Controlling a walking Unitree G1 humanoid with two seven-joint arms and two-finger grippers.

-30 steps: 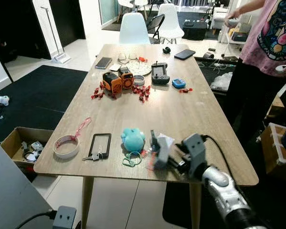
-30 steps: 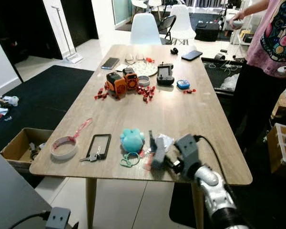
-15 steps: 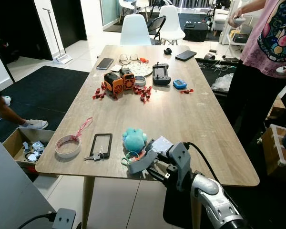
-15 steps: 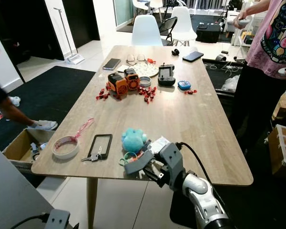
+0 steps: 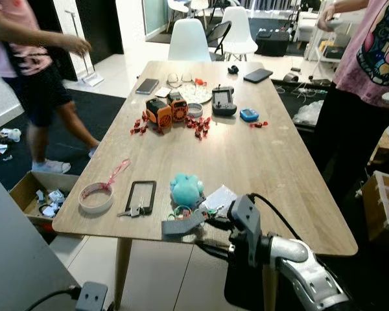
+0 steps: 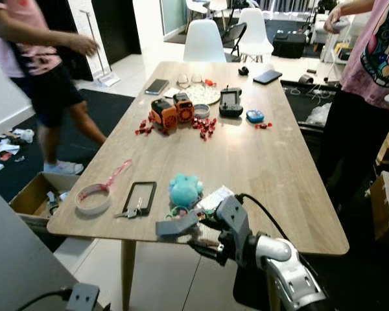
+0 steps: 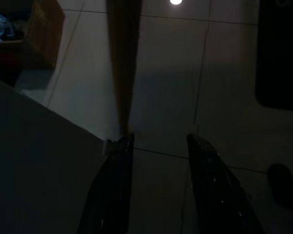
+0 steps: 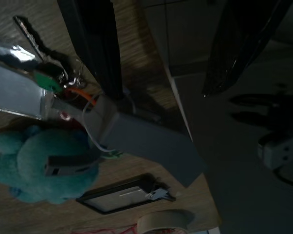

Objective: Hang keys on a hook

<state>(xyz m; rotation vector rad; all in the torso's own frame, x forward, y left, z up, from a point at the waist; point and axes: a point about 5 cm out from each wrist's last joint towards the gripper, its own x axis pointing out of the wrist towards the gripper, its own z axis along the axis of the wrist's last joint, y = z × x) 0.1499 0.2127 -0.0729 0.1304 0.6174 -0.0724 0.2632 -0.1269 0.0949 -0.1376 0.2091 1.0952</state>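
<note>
A bunch of keys [image 8: 41,58] with a green tag and a green ring [image 5: 180,212] lies near the table's front edge, beside a teal plush toy [image 5: 186,189]. My right gripper [image 5: 189,237] lies low along that edge, pointing left, open. One black finger [image 8: 95,48] reaches over the tabletop right next to the keys, with a grey flat piece [image 8: 141,141] at its tip. The other finger [image 8: 239,44] hangs off the edge over the floor. A second small key set [image 5: 133,209] rests on a black frame [image 5: 142,193]. My left gripper [image 7: 156,141] hangs open over dark floor tiles.
A tape roll [image 5: 96,197] and white packet [image 5: 219,197] lie near the front edge. Orange toys [image 5: 162,110], red bits and phones sit further back. One person [image 5: 39,71] walks at the left, another [image 5: 369,65] stands at the right. A cardboard box [image 5: 32,194] is on the floor.
My right gripper has turned and moved sideways, still low along the table's front edge, reaching left beside the keys. A person has walked into view at the left.
</note>
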